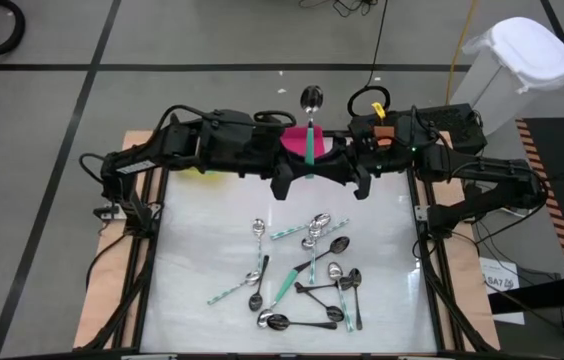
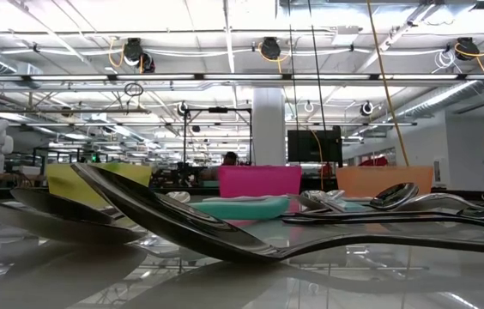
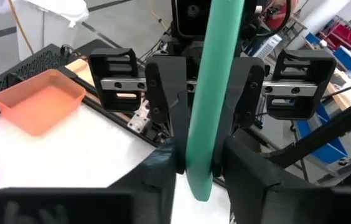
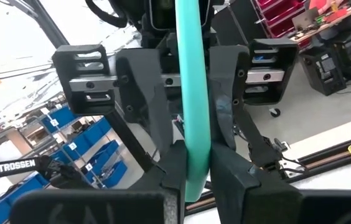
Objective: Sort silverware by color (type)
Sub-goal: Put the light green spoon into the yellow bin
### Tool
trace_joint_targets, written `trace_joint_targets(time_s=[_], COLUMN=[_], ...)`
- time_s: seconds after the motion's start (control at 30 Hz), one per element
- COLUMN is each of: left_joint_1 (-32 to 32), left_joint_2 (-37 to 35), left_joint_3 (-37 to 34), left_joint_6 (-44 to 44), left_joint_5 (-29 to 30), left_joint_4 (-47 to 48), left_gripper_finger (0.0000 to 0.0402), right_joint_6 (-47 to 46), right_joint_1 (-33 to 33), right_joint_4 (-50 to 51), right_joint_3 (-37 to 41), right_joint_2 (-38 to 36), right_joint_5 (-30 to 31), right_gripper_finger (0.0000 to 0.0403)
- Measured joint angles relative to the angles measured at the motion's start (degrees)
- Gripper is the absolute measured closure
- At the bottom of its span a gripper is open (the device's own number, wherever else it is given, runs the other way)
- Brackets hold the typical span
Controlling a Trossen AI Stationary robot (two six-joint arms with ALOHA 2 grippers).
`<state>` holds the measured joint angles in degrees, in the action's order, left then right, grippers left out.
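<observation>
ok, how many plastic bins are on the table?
3, in a row along the far edge: yellow bin on the robot's left, pink bin in the middle, orange bin on its right. None seems hidden.

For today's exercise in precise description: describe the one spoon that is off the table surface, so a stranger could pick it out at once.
Start at the pink bin at the table's far edge, midway between the two dark arms. Above it the left gripper and right gripper meet, fingers on one teal-handled spoon. Unlike the spoons lying flat in the pile, it is held up, its shiny bowl pointing beyond the table's far edge.
</observation>
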<state>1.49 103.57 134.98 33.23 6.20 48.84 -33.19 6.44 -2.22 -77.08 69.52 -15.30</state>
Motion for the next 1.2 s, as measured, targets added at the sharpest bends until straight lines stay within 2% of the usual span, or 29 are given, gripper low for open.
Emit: trace_joint_targets(time_s=[0.2,0.33,0.53,0.77,1.0,1.2], left_joint_1=[-0.14,-0.45,-0.45,-0.23,-0.23,-1.42], left_joint_2=[-0.13,-0.11,-0.11,-0.09,-0.34,-3.16], left_joint_3=[0.02,0.02,0.02,0.02,0.02,0.00], left_joint_6=[-0.17,-0.92,-1.81,-5.11,-7.07,-8.41], left_joint_5=[3.16,3.25,3.20,2.67,2.63,2.83], left_joint_4=[-3.67,-3.61,-3.34,-2.27,-1.55,7.05], left_gripper_finger=[0.0193,0.0185,0.0240,0.0357,0.0361,0.0361], right_joint_6=[-0.11,-0.13,-0.15,-0.36,-1.27,-1.97], right_joint_1=[0.04,0.06,0.74,0.94,1.63,2.40], right_joint_4=[0.74,0.50,0.39,0.36,0.83,2.61], right_joint_3=[0.00,0.00,0.00,0.00,0.00,0.00], right_joint_2=[0.14,0.14,0.11,0.07,0.07,-0.41], right_joint_5=[0.33,0.24,0.15,-0.59,0.06,0.34], right_gripper_finger=[0.0359,0.0359,0.0359,0.0351,0.0292,0.0257])
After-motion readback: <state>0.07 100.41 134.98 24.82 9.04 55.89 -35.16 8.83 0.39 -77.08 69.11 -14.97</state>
